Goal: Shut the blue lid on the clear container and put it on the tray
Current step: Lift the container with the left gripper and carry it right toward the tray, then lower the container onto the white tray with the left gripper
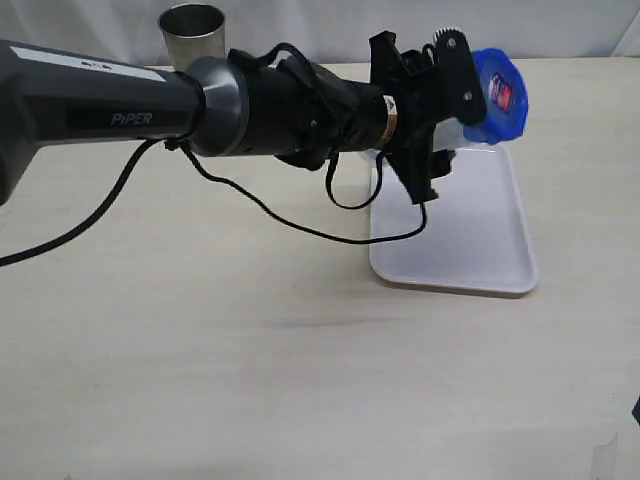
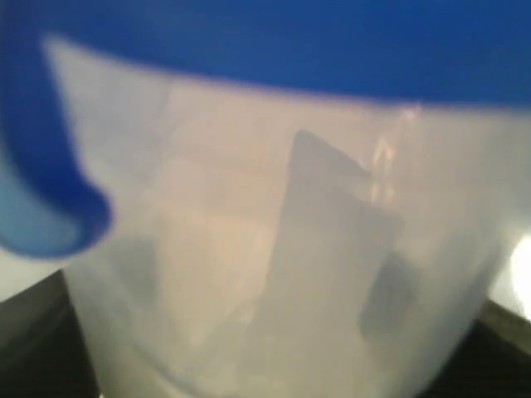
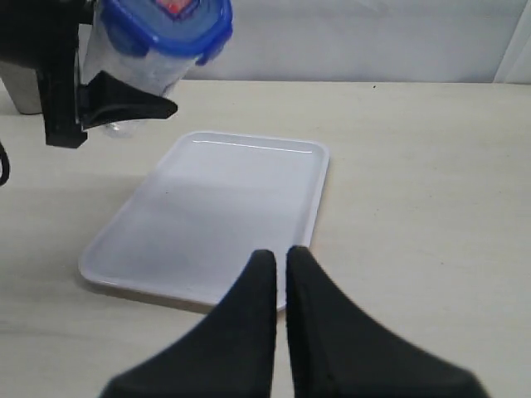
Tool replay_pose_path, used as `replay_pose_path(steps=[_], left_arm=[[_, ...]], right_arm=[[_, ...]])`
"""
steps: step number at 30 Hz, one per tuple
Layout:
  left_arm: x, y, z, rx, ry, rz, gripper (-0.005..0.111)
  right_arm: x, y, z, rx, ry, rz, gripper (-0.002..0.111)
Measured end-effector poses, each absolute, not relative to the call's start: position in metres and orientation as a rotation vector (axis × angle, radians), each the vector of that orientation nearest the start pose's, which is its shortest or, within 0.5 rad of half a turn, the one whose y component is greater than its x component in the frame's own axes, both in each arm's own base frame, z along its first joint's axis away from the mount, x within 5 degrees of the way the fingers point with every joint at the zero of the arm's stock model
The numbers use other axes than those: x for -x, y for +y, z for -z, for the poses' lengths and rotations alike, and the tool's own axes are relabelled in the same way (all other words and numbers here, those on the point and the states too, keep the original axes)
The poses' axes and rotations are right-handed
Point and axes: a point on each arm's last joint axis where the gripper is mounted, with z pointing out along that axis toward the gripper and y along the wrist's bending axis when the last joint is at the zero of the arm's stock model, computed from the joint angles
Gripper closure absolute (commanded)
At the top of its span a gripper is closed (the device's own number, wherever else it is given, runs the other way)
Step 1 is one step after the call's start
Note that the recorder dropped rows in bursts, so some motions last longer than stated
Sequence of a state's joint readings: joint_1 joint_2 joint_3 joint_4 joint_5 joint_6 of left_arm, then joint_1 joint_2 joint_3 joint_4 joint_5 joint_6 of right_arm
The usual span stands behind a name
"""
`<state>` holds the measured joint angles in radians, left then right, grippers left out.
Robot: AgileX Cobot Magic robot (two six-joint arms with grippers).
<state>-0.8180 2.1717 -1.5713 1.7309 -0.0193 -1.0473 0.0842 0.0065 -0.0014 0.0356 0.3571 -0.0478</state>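
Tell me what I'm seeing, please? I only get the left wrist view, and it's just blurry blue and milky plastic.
Observer: That's the clear container with the blue lid on top, gripped by the left gripper and tilted in the air.
Operator: What's underneath it?
Observer: A white tray lies on the table with nothing on it. The container hangs near one end of it.
Operator: Is there another arm?
Observer: Yes. The right gripper is shut and holds nothing, away from the tray.
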Motion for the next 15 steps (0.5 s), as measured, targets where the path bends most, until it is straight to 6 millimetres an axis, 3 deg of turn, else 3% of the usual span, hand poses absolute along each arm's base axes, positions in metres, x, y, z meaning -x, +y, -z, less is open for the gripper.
replay_pose_path(steps=[2, 5, 9, 12, 15], left_arm=[[-0.348, -0.371, -0.188, -1.339, 1.598, 0.325, 0.107], [-0.357, -0.381, -0.174, -1.225, 1.674, 0.635, 0.107], [-0.353, -0.403, -0.155, -1.171, 1.529, 0.96, 0.107], [-0.352, -0.411, -0.143, -1.111, 1.386, 1.045, 0.107], [-0.355, -0.411, -0.134, -1.067, 1.389, 1.043, 0.107]], right_arm=[[-0.053, 0.006, -0.181, 0.1, 1.843, -0.06, 0.104], [-0.053, 0.006, -0.181, 0.1, 1.843, -0.06, 0.104], [-0.053, 0.006, -0.181, 0.1, 1.843, -0.06, 0.104], [-0.053, 0.006, -0.181, 0.1, 1.843, -0.06, 0.104], [-0.053, 0.006, -0.181, 0.1, 1.843, -0.06, 0.104]])
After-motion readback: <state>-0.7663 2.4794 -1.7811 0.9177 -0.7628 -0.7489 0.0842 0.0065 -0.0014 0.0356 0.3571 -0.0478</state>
